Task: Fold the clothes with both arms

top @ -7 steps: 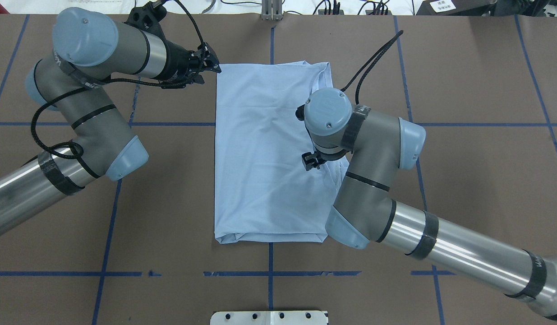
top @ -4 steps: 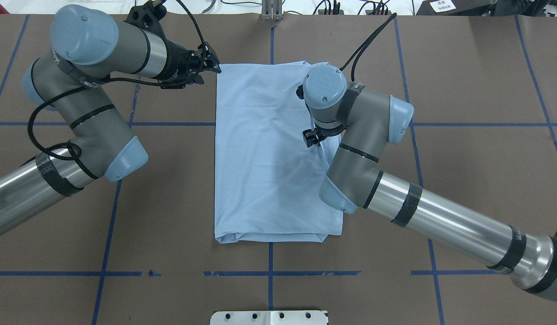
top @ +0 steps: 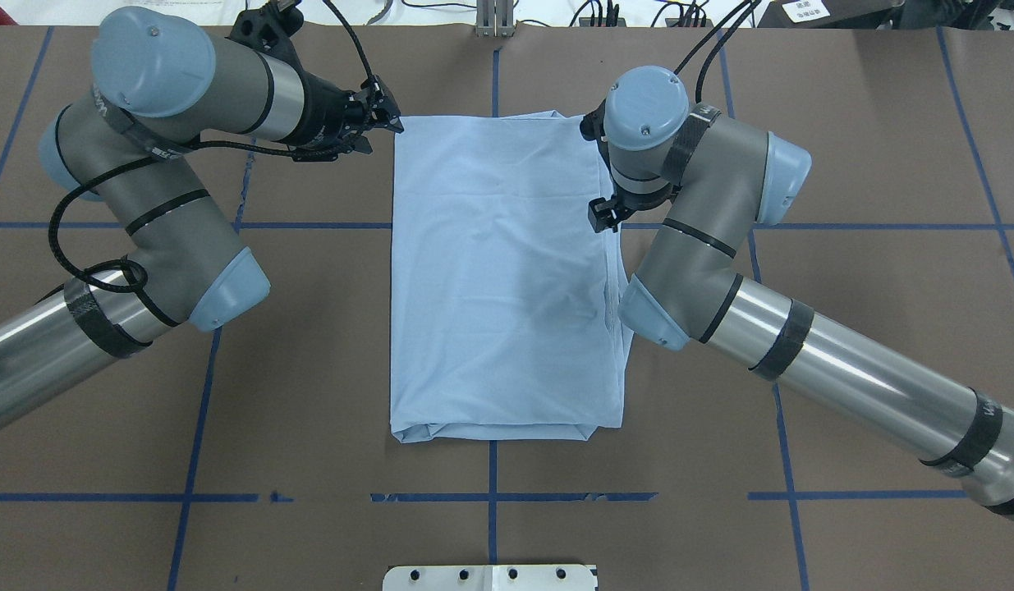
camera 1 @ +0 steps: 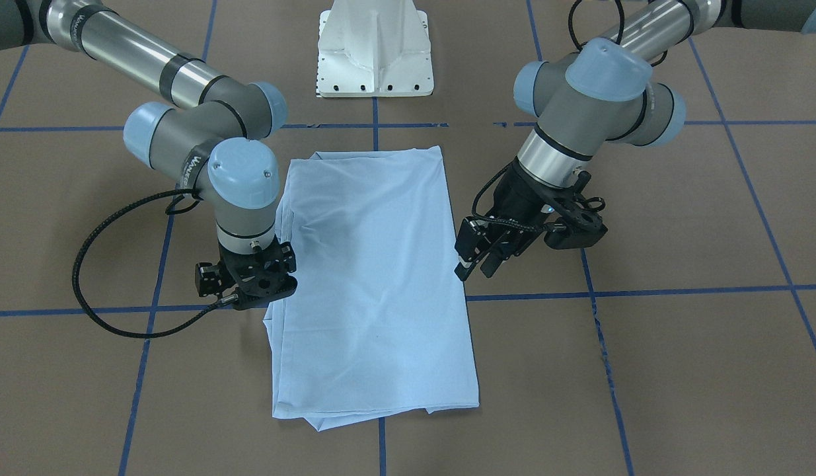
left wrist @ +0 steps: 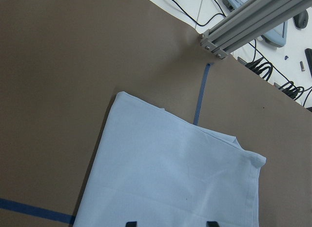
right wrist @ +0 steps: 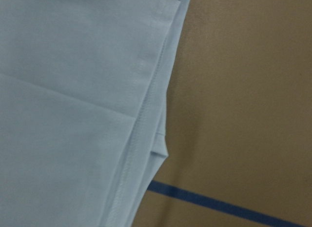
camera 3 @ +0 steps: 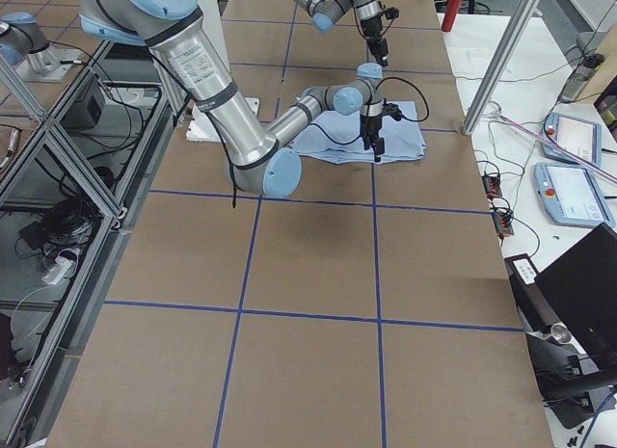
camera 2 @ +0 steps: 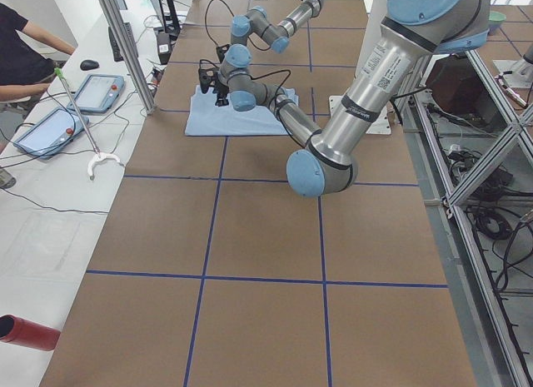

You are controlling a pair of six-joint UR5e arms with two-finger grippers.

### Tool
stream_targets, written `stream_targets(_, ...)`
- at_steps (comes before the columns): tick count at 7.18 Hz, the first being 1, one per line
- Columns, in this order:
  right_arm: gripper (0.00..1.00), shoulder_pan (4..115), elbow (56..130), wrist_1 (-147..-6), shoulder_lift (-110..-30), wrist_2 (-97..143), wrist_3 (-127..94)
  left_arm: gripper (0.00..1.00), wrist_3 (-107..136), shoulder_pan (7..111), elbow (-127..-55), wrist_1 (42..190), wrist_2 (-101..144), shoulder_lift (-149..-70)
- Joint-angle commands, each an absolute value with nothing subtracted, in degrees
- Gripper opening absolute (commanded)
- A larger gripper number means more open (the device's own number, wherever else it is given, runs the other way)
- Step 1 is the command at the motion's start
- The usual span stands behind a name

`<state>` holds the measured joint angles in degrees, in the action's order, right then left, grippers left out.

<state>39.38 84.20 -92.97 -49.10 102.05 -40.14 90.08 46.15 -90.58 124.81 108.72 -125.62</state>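
**Light blue tee: lengthwise folds look done, arms lining up for the cross fold**

T-shirt (top: 498,271) lies flat mid-table (top: 843,345) as a narrow rectangle, long axis running near to far. No sleeves, collar or print show, so I take those as tucked under.

Left gripper (camera 1: 477,268) sits just off the shirt's far-left corner. Fingers are spread with nothing between them, and the left wrist view shows the tips apart over the cloth.

Right gripper (camera 1: 257,287) points straight down at the right edge, toward the far end. Its fingers are absent from the right wrist view, but they are spread open.

Next, I'd guess: each claw pinches a far corner, then both carry that end to the near hem together.

Watch the right edge. Its layers lie staggered, with stitched hems showing, so the pinch must catch all plies or the fold skews.
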Motion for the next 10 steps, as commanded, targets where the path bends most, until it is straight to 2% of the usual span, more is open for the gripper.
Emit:
stream_targets(1,1.0,33.69,94.87,-92.9,-53.06,101.78,-64.02,0.57,90.09,46.23,-91.14,124.8,108.81,-125.6)
stream_targets(3,1.0,27.02,104.03,-92.46,-57.99,98.8,-87.24,0.57,89.91,46.06,-91.58,124.89,108.81,-124.38)
stream_targets(5,0.96,19.55,104.5,-92.37,-59.06,93.47,-107.58,0.57,89.74,46.05,-92.46,124.8,108.81,-123.58)
stream_targets(7,0.95,18.38,104.24,-91.59,-59.67,93.08,-114.59,0.57,89.91,45.97,-92.46,124.8,108.72,-123.66)
stream_targets(10,0.91,18.98,105.38,-78.51,-65.38,94.04,-122.42,0.57,90.0,45.97,-92.55,124.8,108.72,-123.84)
